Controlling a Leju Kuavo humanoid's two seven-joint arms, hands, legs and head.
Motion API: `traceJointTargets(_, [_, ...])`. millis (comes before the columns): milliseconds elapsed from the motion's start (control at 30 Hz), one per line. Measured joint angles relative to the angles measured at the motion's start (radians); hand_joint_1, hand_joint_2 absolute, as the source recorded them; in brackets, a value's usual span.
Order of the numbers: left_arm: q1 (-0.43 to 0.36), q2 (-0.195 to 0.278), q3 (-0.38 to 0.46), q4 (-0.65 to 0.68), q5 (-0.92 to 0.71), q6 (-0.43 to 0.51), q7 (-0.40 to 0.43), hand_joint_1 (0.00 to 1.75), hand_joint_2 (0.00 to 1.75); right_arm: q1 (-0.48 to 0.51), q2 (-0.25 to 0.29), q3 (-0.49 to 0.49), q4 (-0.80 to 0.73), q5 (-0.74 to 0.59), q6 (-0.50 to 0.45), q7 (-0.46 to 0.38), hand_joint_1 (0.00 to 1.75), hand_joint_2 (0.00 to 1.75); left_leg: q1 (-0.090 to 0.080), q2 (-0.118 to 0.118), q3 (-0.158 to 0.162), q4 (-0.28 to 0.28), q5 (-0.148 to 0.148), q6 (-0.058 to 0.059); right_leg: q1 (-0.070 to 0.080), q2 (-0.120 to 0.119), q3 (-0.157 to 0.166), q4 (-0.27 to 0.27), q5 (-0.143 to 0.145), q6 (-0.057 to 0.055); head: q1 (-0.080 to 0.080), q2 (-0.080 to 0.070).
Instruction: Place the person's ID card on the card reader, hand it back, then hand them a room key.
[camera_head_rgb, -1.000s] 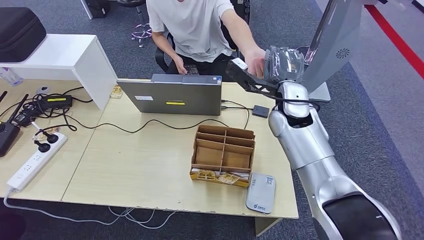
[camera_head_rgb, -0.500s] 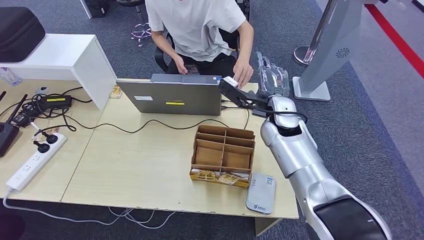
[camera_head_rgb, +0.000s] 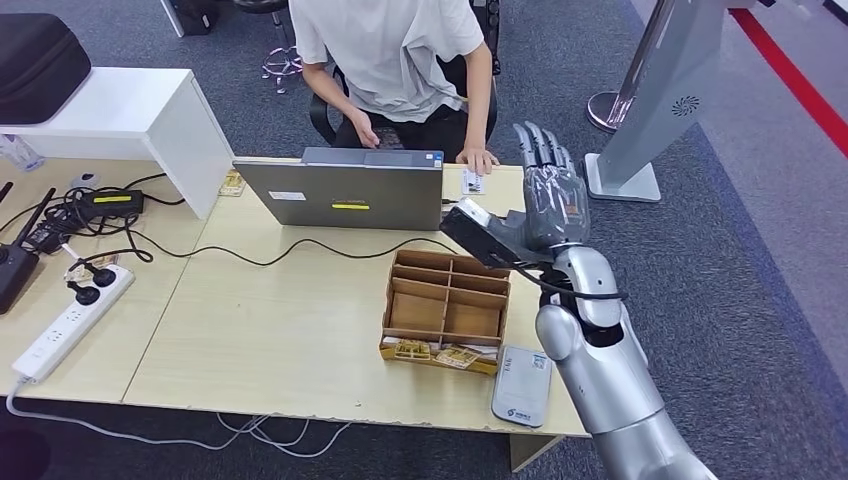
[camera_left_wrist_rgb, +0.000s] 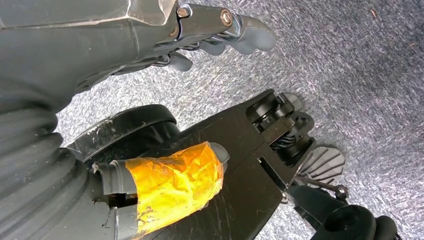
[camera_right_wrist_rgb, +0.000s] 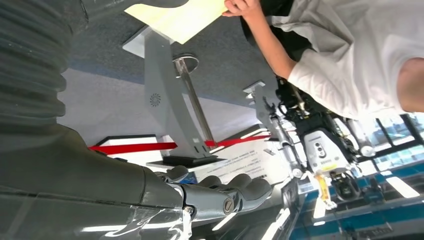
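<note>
My right hand (camera_head_rgb: 551, 203) is raised above the table's right side, fingers straight up and spread, holding nothing. In the right wrist view its fingers (camera_right_wrist_rgb: 220, 192) are extended and empty. A small white card (camera_head_rgb: 471, 182) lies on the table just under the seated person's hand (camera_head_rgb: 480, 157), beyond my hand. The grey card reader (camera_head_rgb: 521, 385) lies flat at the table's near right edge. Key cards (camera_head_rgb: 440, 353) sit in the front slot of a cardboard organizer (camera_head_rgb: 447, 297). My left hand (camera_left_wrist_rgb: 165, 100) hangs over the carpet, empty, its thumb wrapped in orange tape.
A grey laptop (camera_head_rgb: 342, 190) stands open between the person and the organizer, with a black cable (camera_head_rgb: 290, 258) across the table. A power strip (camera_head_rgb: 70, 315) and adapters lie at the left. A white shelf (camera_head_rgb: 130, 110) and a silver stand (camera_head_rgb: 655, 95) flank the table.
My right arm has drawn back from the person toward the organizer, with the hand now upright. The person's hand left my hand and came down on the table with the card.
</note>
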Motion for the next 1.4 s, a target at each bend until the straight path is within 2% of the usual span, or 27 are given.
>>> traceJointTargets(100, [0.001, 0.0, 0.009, 0.0, 0.021, 0.013, -0.003, 0.0, 1.75, 0.095, -0.031, 0.0, -0.112, -0.01, -0.041, -0.048, 0.0, 1.75, 0.0, -0.003, 0.0, 0.0, 0.0, 0.0, 0.0, -0.004, 0.001, 0.0, -0.001, 0.0, 0.0, 0.0])
traceJointTargets(333, [0.005, 0.004, 0.037, 0.0, 0.054, 0.034, -0.021, 0.0, 1.75, 0.443, -0.136, 0.002, -0.438, -0.015, -0.173, -0.141, 0.0, 1.75, 0.0, -0.005, -0.001, 0.0, -0.006, 0.0, 0.0, -0.005, 0.001, 0.0, -0.005, 0.0, 0.0, 0.0])
traceJointTargets(567, [0.004, 0.005, 0.056, 0.0, 0.064, 0.038, -0.033, 0.0, 1.75, 0.641, -0.185, 0.038, -0.529, -0.029, -0.19, -0.174, 0.0, 1.75, 0.0, -0.005, -0.001, 0.0, -0.007, 0.0, 0.0, -0.005, 0.001, -0.001, -0.006, 0.0, 0.0, 0.0])
traceJointTargets(867, [0.002, 0.005, 0.063, 0.0, 0.057, 0.034, -0.037, 0.0, 1.75, 0.683, -0.198, 0.183, -0.432, -0.073, -0.191, -0.132, 0.0, 1.75, 0.0, -0.003, -0.001, -0.001, -0.006, 0.0, 0.0, -0.003, 0.001, 0.0, -0.006, 0.0, 0.0, 0.0])
traceJointTargets(1167, [0.002, 0.006, 0.066, 0.0, 0.054, 0.033, -0.038, 0.0, 1.75, 0.681, -0.2, 0.223, -0.385, -0.088, -0.191, -0.118, 0.0, 1.75, 0.0, -0.003, -0.001, -0.001, -0.006, 0.0, 0.0, -0.003, 0.001, 0.0, -0.006, 0.0, 0.0, 0.0])
traceJointTargets(1400, [0.001, 0.006, 0.069, 0.0, 0.041, 0.026, -0.041, 0.0, 1.75, 0.65, -0.2, 0.267, -0.273, -0.147, -0.201, -0.121, 0.0, 1.75, 0.0, -0.003, -0.001, -0.001, -0.006, 0.0, 0.0, -0.003, 0.001, 0.0, -0.006, 0.0, 0.0, 0.0])
